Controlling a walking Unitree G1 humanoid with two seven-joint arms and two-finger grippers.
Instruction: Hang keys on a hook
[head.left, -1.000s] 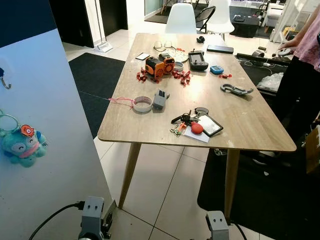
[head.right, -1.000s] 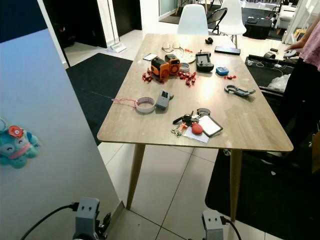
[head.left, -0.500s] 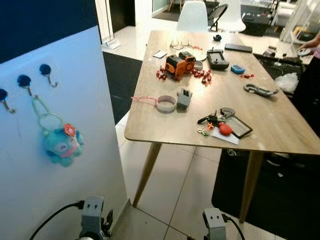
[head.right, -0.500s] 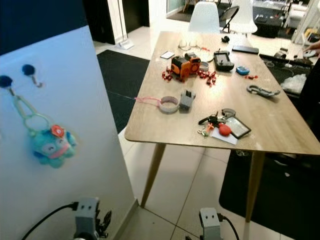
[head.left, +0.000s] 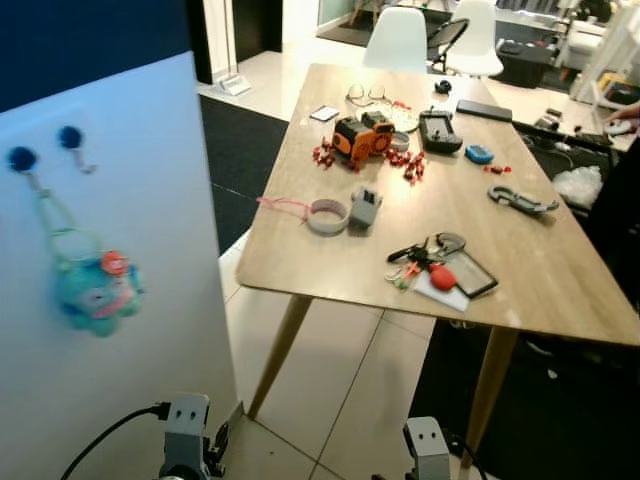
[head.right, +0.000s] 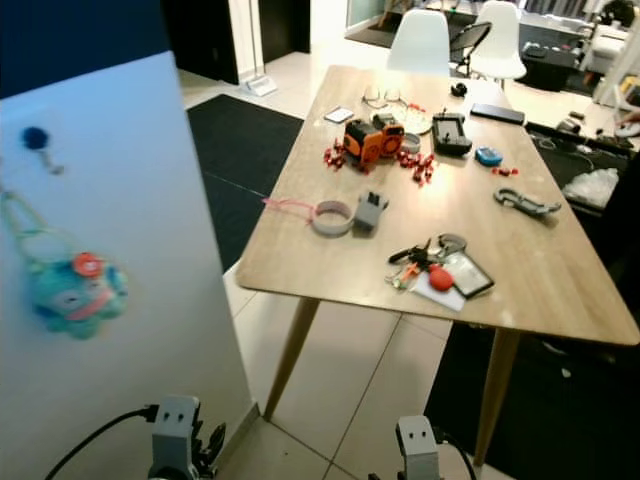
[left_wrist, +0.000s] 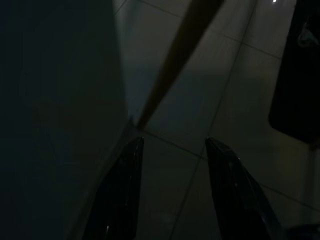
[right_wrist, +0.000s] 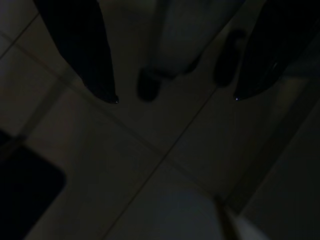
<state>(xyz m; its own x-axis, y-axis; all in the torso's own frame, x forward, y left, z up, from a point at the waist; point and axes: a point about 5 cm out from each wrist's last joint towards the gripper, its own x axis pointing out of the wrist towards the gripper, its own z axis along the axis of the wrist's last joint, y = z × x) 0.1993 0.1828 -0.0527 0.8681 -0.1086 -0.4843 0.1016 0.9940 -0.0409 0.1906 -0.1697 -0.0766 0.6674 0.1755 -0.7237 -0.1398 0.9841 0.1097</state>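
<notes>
Keys (head.left: 425, 262), one bunch, lie on the table (head.left: 560, 290); both grippers (left_wrist: 172, 145) (right_wrist: 175, 97) hang spread.

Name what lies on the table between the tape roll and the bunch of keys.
A small grey box beside the tape roll, then bare table up to the keys, in the left eye view.

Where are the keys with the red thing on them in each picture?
Left eye view: the keys lie near the table's front edge, right of middle.
Right eye view: the keys lie in the same spot, right of middle.
Left wrist view: dark floor, no keys.
Right wrist view: dark floor, no keys.
Shared landmark: the tape roll lies to the robot's left of the keys in both eye views.
</notes>
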